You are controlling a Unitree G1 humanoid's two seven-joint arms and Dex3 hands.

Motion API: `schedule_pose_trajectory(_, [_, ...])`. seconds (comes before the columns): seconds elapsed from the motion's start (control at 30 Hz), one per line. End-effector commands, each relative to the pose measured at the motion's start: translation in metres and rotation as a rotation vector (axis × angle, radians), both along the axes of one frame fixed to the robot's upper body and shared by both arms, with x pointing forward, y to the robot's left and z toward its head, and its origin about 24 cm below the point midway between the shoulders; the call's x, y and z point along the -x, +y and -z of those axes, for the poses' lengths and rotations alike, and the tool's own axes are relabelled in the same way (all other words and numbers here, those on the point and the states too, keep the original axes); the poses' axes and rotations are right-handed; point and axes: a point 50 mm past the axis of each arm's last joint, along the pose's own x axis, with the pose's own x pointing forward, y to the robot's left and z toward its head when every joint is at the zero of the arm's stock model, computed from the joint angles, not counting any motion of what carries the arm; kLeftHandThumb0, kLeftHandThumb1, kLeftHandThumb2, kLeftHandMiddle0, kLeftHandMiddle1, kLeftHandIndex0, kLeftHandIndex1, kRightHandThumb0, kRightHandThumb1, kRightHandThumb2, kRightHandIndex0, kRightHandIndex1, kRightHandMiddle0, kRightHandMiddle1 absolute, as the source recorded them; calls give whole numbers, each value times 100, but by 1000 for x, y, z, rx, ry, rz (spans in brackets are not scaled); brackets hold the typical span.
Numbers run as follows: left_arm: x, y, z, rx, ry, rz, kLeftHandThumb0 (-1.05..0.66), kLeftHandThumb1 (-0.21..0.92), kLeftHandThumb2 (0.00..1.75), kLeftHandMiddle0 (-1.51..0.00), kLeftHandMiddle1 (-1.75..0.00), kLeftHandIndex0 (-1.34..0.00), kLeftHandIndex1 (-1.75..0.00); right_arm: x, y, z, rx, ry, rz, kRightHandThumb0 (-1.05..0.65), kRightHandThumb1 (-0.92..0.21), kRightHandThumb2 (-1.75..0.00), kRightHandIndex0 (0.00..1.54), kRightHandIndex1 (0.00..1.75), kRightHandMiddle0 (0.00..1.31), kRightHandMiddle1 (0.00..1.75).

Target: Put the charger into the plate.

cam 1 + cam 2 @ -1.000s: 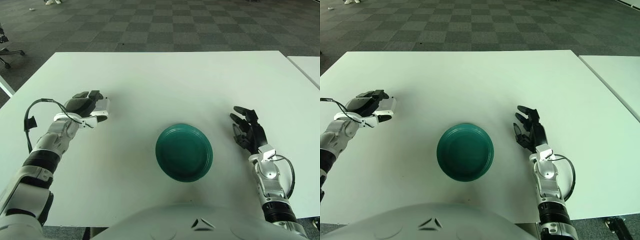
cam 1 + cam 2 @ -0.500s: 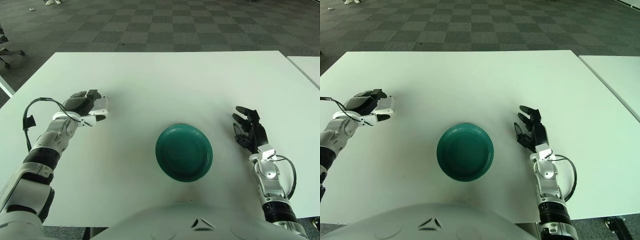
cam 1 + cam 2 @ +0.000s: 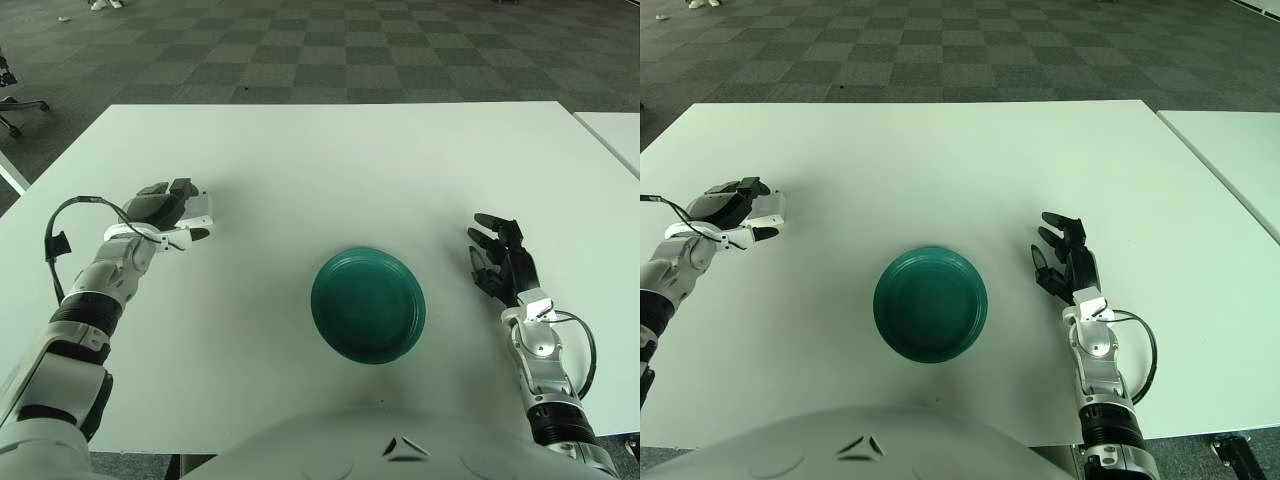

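A white bench (image 3: 330, 160) is standing on grey checkered carpet, with a second bench edge showing at 3 o'clock.

The left hand (image 3: 170, 215) is working at the bench's 9 o'clock side, its fingers closed around the white charger (image 3: 198, 208). Over the last second it has been drifting slightly left and away from the plate (image 3: 368, 305), carrying the charger with it. So the charger is sitting in the grasp, well apart from the green plate, which is lying at the bench's centre toward 6 o'clock. By my reading the carry toward the plate is not yet underway.

The right hand (image 3: 1065, 262) is showing at the plate's 3 o'clock with fingers spread, holding nothing, and has been edging a little to the right, away from the plate.

The left eye view is showing the left forearm and its looped cable (image 3: 70, 215); the right eye view is cropping most of that, though it is showing more floor at 3 o'clock.
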Motion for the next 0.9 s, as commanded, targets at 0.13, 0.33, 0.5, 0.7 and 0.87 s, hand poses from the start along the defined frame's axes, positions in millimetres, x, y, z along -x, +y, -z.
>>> schedule_pose_trajectory(0.13, [2,-2,14,14,51,-27,-101,92,38,-29,-2,-13,-113,40,1,43,15,213,25,-53,-90,-61,35,49,1,102])
schedule_pose_trajectory(0.33, [1,-1,20,32,65,-58,-101,92,39,-31,-3,-14,-114,39,1,40,7,224,15,-54,-92,-62,33,49,0,100])
schedule_pose_trajectory(0.5, [2,5,33,60,108,-124,-101,92,40,-32,-3,-15,-113,40,3,38,10,242,14,-57,-92,-66,32,46,0,94])
schedule_pose_trajectory(0.7, [4,7,40,85,145,-158,-102,92,43,-33,-4,-13,-111,41,3,35,25,254,29,-58,-92,-70,33,44,0,93])
schedule_pose_trajectory(0.87, [6,3,47,124,195,-166,-103,92,51,-35,-4,-9,-107,45,4,21,50,221,46,-59,-92,-71,36,44,0,95])
